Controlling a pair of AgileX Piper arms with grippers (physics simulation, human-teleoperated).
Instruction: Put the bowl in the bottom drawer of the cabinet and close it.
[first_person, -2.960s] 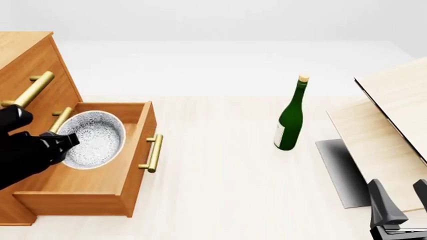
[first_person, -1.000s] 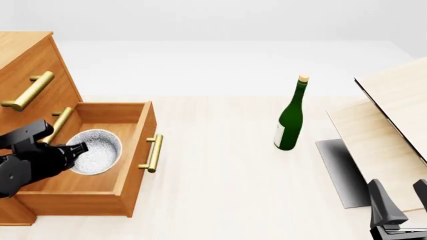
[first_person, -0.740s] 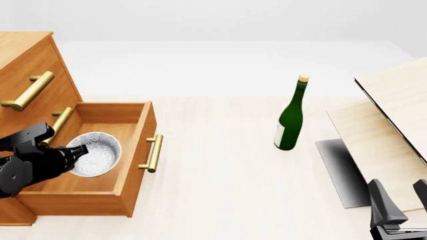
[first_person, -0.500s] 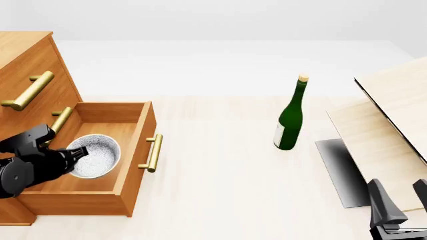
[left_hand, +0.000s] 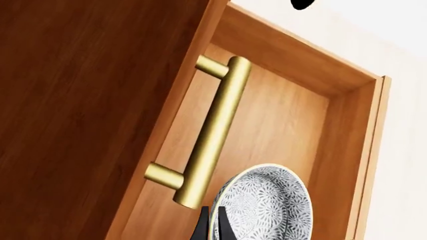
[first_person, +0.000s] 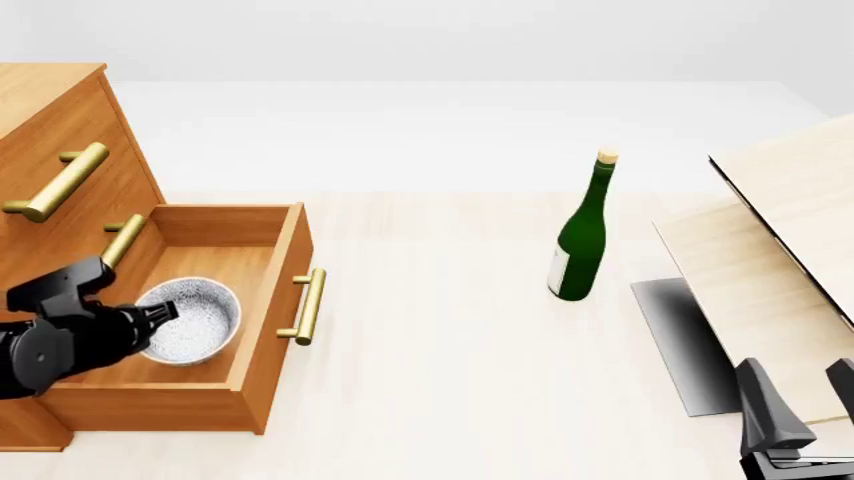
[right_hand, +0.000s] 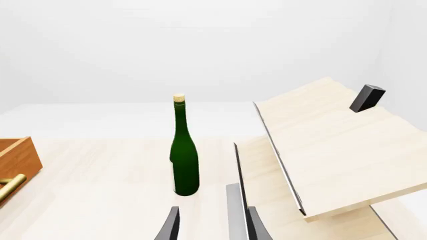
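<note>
The cabinet stands at the table's left with its bottom drawer pulled out. The speckled white bowl is held tilted, low inside that drawer. My left gripper is shut on the bowl's near-left rim. In the left wrist view the two dark fingers pinch the rim of the bowl, close under a brass handle of an upper drawer. My right gripper rests open at the table's near right corner, far from the cabinet, with nothing between its fingers.
A green bottle stands upright mid-table, right of the drawer's brass handle. Pale wood boards lean at the right over a grey plate. The right wrist view shows the bottle and the boards ahead.
My left gripper has carried the bowl down from above the drawer to low inside it, shifting slightly toward the near side. The right arm has not moved.
</note>
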